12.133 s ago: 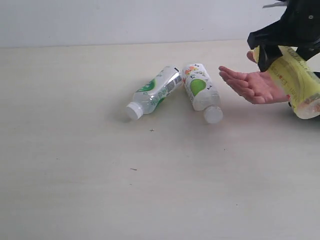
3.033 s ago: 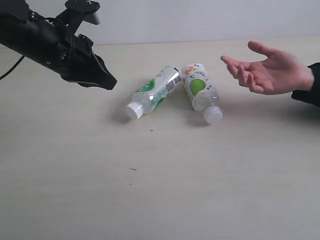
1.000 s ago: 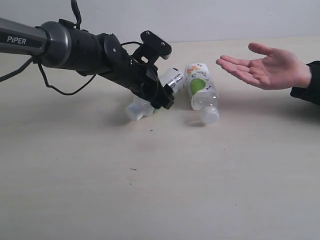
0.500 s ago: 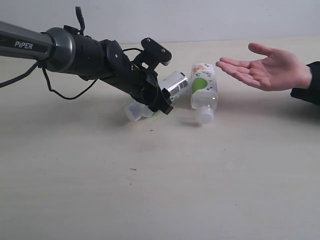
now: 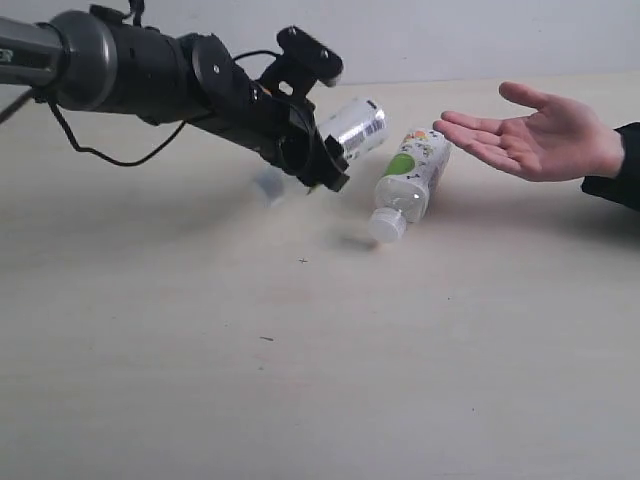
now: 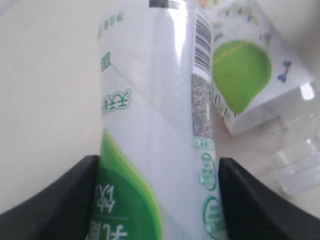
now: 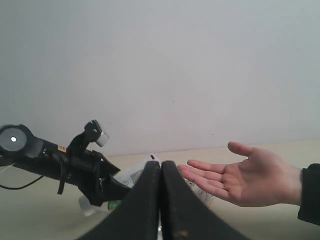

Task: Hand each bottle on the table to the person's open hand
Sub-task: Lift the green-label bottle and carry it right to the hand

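My left gripper is shut on a clear white-capped bottle with a green-and-white label and holds it tilted in the air above the table. In the left wrist view that bottle fills the space between the black fingers. The second green-and-white bottle lies on the table just right of it, cap toward the front; it also shows in the left wrist view. The person's open hand waits palm up at the right. My right gripper is shut and empty. The red-capped bottles are out of view.
The black left arm reaches in from the upper left over the table. A pale wall stands behind the table's far edge. The person's dark sleeve lies at the right edge.
The left gripper has lifted its bottle off the table, up and to the right. The second bottle was nudged and swung round, its cap now further left.
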